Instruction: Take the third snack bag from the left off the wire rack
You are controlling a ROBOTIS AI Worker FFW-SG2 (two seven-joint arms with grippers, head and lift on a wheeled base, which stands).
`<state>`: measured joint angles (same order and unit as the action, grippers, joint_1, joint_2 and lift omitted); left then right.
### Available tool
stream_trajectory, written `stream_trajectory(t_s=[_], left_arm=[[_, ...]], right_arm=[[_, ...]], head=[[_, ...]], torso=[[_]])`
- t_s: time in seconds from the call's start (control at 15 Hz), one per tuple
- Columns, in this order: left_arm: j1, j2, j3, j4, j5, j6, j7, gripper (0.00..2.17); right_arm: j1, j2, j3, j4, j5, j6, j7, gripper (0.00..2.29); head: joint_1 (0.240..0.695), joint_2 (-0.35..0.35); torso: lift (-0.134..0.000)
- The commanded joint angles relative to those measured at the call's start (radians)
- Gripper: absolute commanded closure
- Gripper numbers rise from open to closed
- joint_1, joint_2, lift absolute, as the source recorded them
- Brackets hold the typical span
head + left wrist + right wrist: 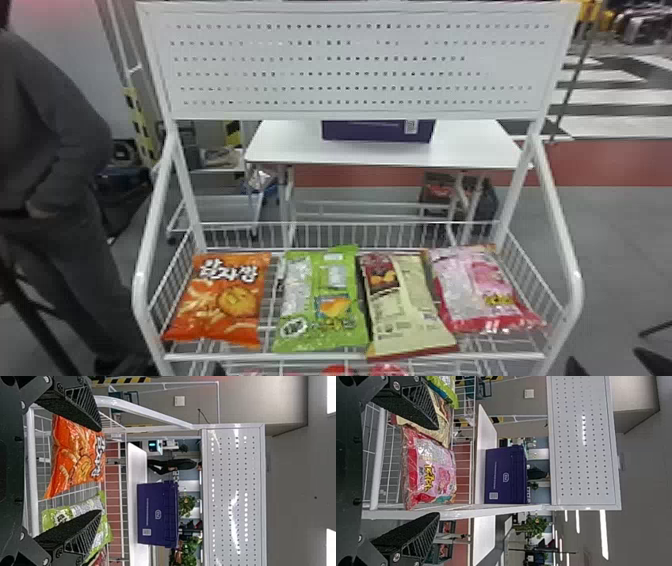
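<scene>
Four snack bags lie side by side in the white wire rack [150, 240]. From the left they are an orange bag [222, 300], a green bag [320, 300], a cream bag with a dark red top [405, 305] and a pink bag [477, 290]. The cream bag is third from the left and lies flat, its edges overlapping its neighbours. My left gripper [95, 469] is open in front of the rack, facing the orange bag [75, 455] and the green bag [71, 514]. My right gripper [433, 471] is open too, facing the pink bag [429, 473], with the cream bag [439, 427] beside it. Neither holds anything.
A white pegboard panel [350, 60] stands above the rack's back between two uprights. Behind it is a white table [460, 147] with a purple box [378, 130]. A low wire wall [350, 234] rings the shelf. Red packages [360, 371] show on a lower shelf.
</scene>
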<state>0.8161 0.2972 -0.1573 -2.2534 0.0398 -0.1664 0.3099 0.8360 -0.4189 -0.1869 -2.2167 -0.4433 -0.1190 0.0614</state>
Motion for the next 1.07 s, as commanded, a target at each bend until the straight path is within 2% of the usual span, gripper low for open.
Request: stream_trajectory(t_s=[0.0, 0.73, 0.87, 1.0], left_arm=[[0.001, -0.001, -0.001, -0.002, 0.000, 0.000, 0.000, 0.17], [0.014, -0.001, -0.004, -0.005, -0.006, -0.009, 0.000, 0.17], [0.028, -0.003, -0.011, -0.012, -0.018, -0.018, 0.002, 0.17], [0.029, -0.003, -0.014, -0.012, -0.023, -0.018, 0.002, 0.17]], right_arm=[[0.002, -0.001, 0.000, 0.000, 0.000, -0.004, 0.000, 0.13], [-0.002, 0.000, 0.014, 0.003, -0.005, -0.004, 0.000, 0.13], [-0.087, 0.003, 0.063, 0.052, 0.006, 0.011, 0.000, 0.13], [-0.250, 0.003, 0.156, 0.132, 0.041, 0.085, 0.000, 0.13]], head=[[0.499, 0.000], [0.499, 0.000], [0.499, 0.000], [0.499, 0.000]], torso=[[0.000], [0.000], [0.000], [0.000]])
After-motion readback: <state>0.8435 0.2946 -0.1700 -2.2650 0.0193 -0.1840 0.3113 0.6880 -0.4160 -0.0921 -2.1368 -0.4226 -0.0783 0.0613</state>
